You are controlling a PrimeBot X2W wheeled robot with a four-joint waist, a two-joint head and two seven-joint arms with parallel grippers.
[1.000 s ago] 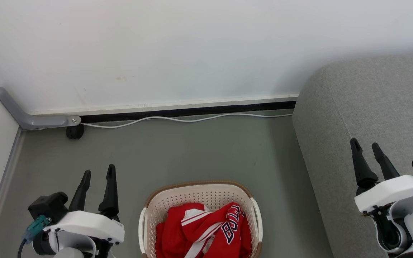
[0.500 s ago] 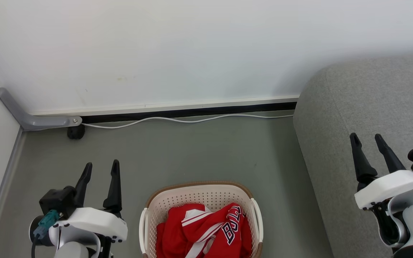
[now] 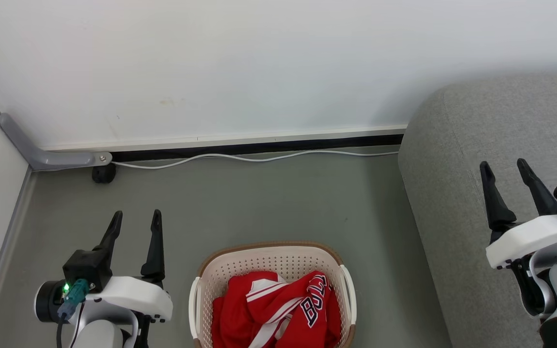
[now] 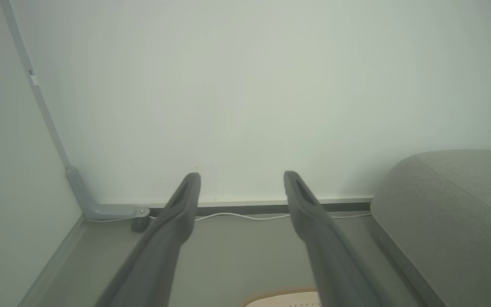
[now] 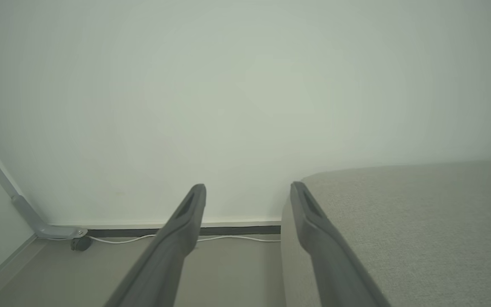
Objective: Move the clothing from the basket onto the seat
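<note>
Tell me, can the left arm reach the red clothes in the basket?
Probably yes: the open left end effector sits just beside the basket, and the red clothes lie uncovered inside.

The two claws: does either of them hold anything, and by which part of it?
Nothing is held. The left claw and the right claw both stand open and empty; the clothing lies in the basket.

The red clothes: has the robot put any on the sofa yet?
Not yet. Done: nothing; the clothing lies bunched in the basket, and no red shows on the sofa. In hand: nothing; the left gripper, beside the basket, and the right gripper, over the sofa, are both open and empty. Left: every piece.
</note>
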